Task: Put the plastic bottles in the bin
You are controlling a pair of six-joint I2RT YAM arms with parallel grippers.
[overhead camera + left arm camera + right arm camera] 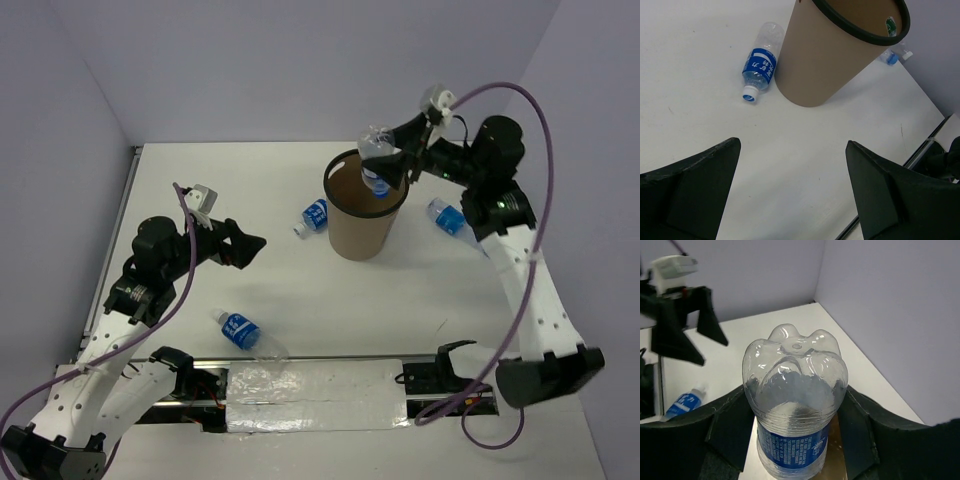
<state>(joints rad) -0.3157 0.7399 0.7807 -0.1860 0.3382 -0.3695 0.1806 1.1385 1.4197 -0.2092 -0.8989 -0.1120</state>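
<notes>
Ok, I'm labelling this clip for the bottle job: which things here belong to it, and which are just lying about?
Job:
bin
bottle held over it by the right gripper
bottle inside the bin
bottle left of the bin
bottle right of the bin
bottle by the left arm

Just there:
crinkled plastic sheet at the near edge
purple cables

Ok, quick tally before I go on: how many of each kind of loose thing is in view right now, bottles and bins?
Bin: 1
Plastic bottles: 5 (held bottle in the right gripper over the bin's mouth; green-labelled bottle in the bin; left bottle, right bottle and front bottle lying on the table)
Total: 6
</notes>
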